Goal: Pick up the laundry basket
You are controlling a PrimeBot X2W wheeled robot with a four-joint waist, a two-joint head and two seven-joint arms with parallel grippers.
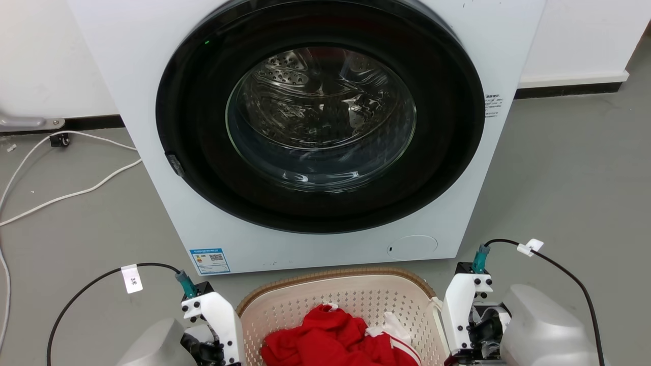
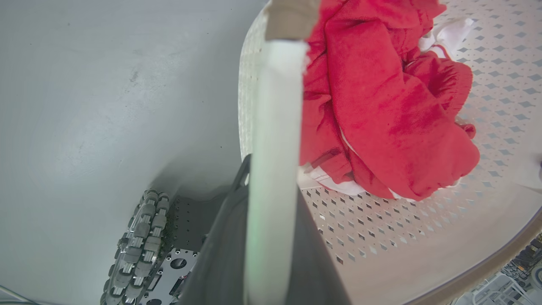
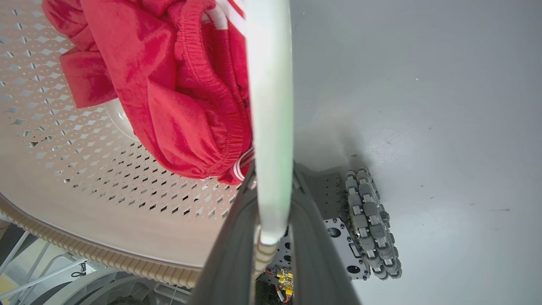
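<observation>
The laundry basket, cream-white and perforated with a brown woven rim, sits at the bottom centre of the head view, right in front of the washer. Red clothing with a bit of white lies inside it. My left gripper is shut on the basket's white side handle, one dark finger on each side of the strip. My right gripper is shut the same way on the opposite white handle. In the head view both white wrists flank the basket, and their fingers are hidden below the picture's edge.
The white front-loading washer, with its round glass door shut, stands close behind the basket. White cables trail over the grey floor at the left. My base's roller wheels sit just outside the basket's sides.
</observation>
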